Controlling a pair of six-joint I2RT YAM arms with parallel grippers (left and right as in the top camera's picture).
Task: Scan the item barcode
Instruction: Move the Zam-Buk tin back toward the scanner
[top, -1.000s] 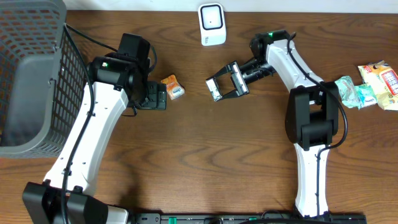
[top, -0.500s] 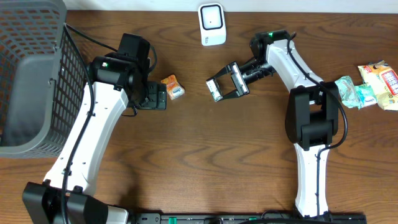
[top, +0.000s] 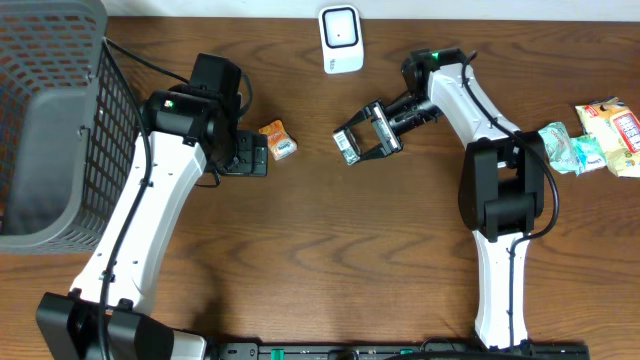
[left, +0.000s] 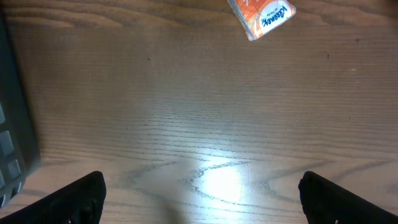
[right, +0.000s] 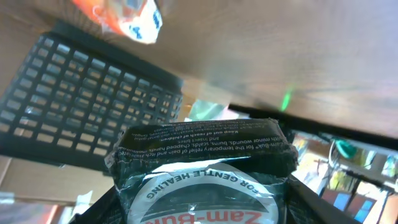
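A dark green Zam-Buk packet hangs above the table with my right gripper shut on it. In the right wrist view the packet fills the space between the jaws, its round white label facing the camera. The white barcode scanner stands at the table's far edge, a short way beyond and left of the held packet. My left gripper is open and well above the wood, jaws wide apart with nothing between them. A small orange packet lies just ahead and to the right of it, also seen as the orange packet.
A large grey mesh basket fills the left end of the table. Several snack packets lie at the right edge. The right wrist view also catches the orange packet and the basket's mesh.
The right gripper and its packet have shifted only very slightly. The left arm has not moved.
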